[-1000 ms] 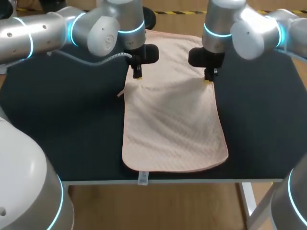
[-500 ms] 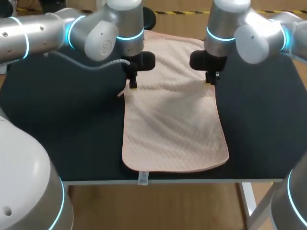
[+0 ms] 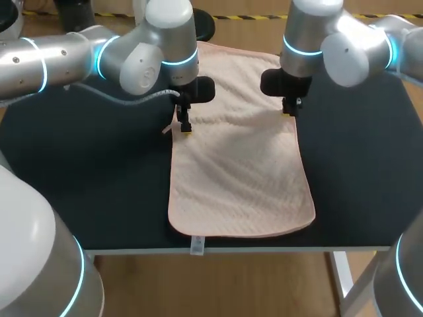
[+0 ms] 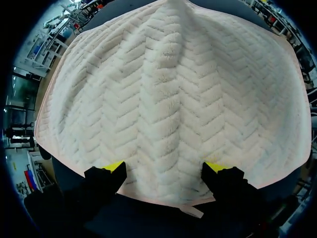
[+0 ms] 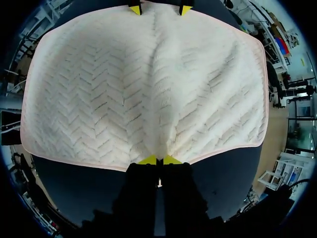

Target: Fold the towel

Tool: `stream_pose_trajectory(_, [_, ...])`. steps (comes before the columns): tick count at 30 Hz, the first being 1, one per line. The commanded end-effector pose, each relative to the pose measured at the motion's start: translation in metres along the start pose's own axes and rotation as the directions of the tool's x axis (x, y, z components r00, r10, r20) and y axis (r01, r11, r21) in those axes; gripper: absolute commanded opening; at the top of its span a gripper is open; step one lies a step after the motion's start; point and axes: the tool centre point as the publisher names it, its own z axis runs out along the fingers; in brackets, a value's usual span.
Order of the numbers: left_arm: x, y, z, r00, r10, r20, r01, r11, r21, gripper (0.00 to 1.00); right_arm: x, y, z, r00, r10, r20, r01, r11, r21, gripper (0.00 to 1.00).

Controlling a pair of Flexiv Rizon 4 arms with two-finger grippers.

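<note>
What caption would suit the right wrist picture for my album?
Right hand pinching one towel edge; left hand open at the opposite edge.

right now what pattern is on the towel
The towel is pale pink with a herringbone zigzag texture, clearest in the left wrist view.

Both arms enter from the upper corners; left gripper (image 3: 186,129) spread apart, right gripper (image 3: 289,111) pinched onto towel (image 3: 238,178).

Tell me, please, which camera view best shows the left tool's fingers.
The left wrist view: the left tool shows close up, yellow tips wide apart at the towel edge. The head view shows it small, from above. The right wrist view catches only its two tips beyond the towel.
</note>
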Motion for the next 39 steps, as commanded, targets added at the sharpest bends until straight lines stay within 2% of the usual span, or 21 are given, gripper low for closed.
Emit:
stream_pose_trajectory(1, [-0.005, -0.001, 0.009, 1.000, 0.002, -0.014, -0.002, 1.000, 0.010, 0.48, -0.002, -0.001, -0.001, 1.000, 0.001, -0.004, -0.001, 1.000, 0.005, 0.00])
stream_pose_trajectory(3, [-0.005, -0.002, 0.009, 1.000, 0.003, -0.014, -0.002, 1.000, 0.016, 0.00, -0.002, -0.002, -0.001, 1.000, 0.003, -0.003, -0.003, 1.000, 0.007, 0.00])
stream_pose_trajectory(13, [0.007, -0.001, 0.005, 1.000, -0.001, -0.022, 0.002, 0.999, 0.043, 0.00, -0.004, -0.001, 0.000, 1.000, 0.001, -0.001, -0.001, 1.000, 0.008, 0.00])
stream_pose_trajectory(21, [0.009, 0.001, -0.011, 1.000, -0.006, -0.012, 0.007, 0.999, 0.045, 0.00, -0.003, 0.001, 0.000, 1.000, -0.007, 0.000, 0.007, 1.000, 0.006, 0.00])
stream_pose_trajectory(31, [-0.008, -0.005, -0.067, 0.996, 0.016, 0.089, -0.018, 1.000, 0.020, 0.00, -0.006, 0.003, -0.020, 0.999, -0.018, 0.046, 0.018, 1.000, -0.005, 0.00])
stream_pose_trajectory(39, [-0.029, -0.006, -0.138, 0.972, -0.008, 0.235, 0.009, 1.000, 0.001, 0.00, -0.023, 0.001, -0.084, 0.986, -0.029, 0.163, 0.034, 0.999, -0.026, 0.00])
